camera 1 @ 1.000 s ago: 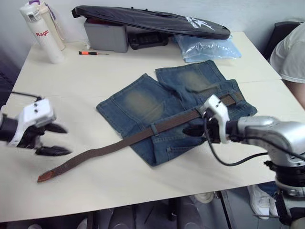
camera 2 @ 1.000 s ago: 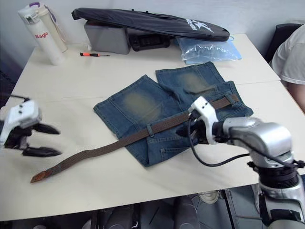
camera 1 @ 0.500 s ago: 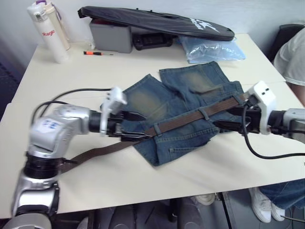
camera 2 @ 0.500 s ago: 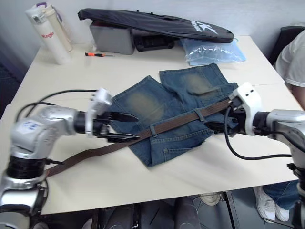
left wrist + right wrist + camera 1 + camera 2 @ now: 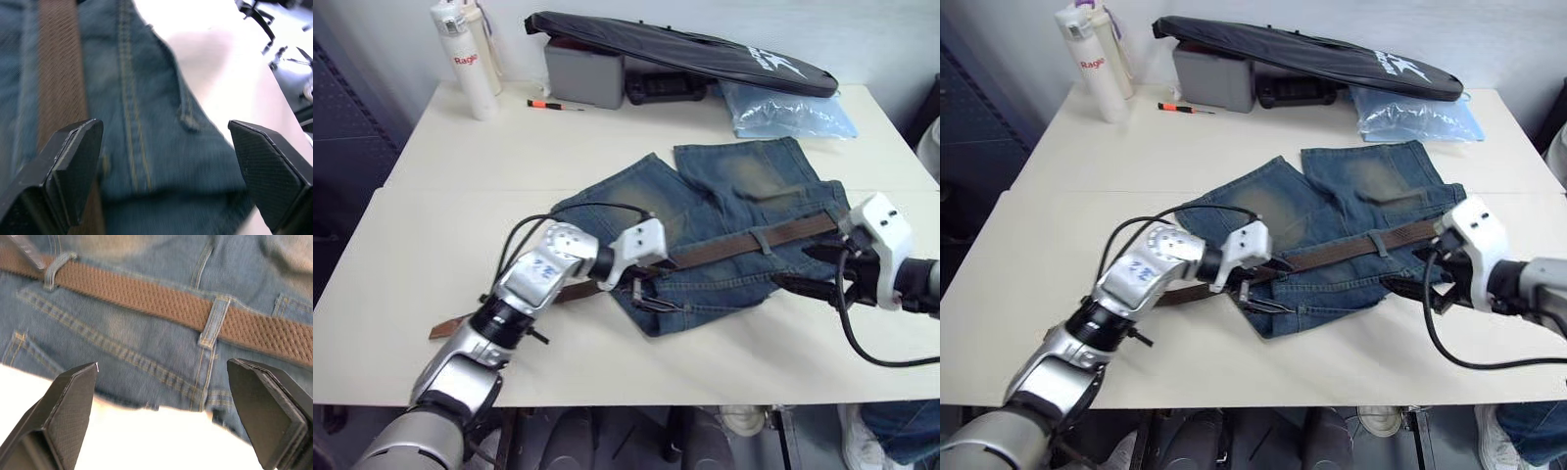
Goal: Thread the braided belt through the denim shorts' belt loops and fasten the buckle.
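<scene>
The denim shorts (image 5: 724, 201) lie flat mid-table. The braided belt (image 5: 720, 252) runs along their waistband under a belt loop (image 5: 764, 240), and its tail (image 5: 443, 328) trails off to the left on the table. My left gripper (image 5: 654, 286) hovers open over the waistband's left end, with belt (image 5: 58, 73) and denim (image 5: 146, 122) between its fingers (image 5: 73, 166). My right gripper (image 5: 809, 269) stands open at the waistband's right end, just in front of the belt (image 5: 146, 296) and a loop (image 5: 213, 320). The buckle is hidden behind the right gripper.
At the back stand a white bottle (image 5: 465, 59), a grey box (image 5: 582, 73) under a black bag (image 5: 675, 49), an orange-handled screwdriver (image 5: 553, 104) and a pale blue plastic bag (image 5: 788, 110). A person's pale sleeve (image 5: 931, 147) shows at the right edge.
The camera has shifted. My left arm swung from the table's left side in over the waistband. My right gripper opened and drew back toward the right end.
</scene>
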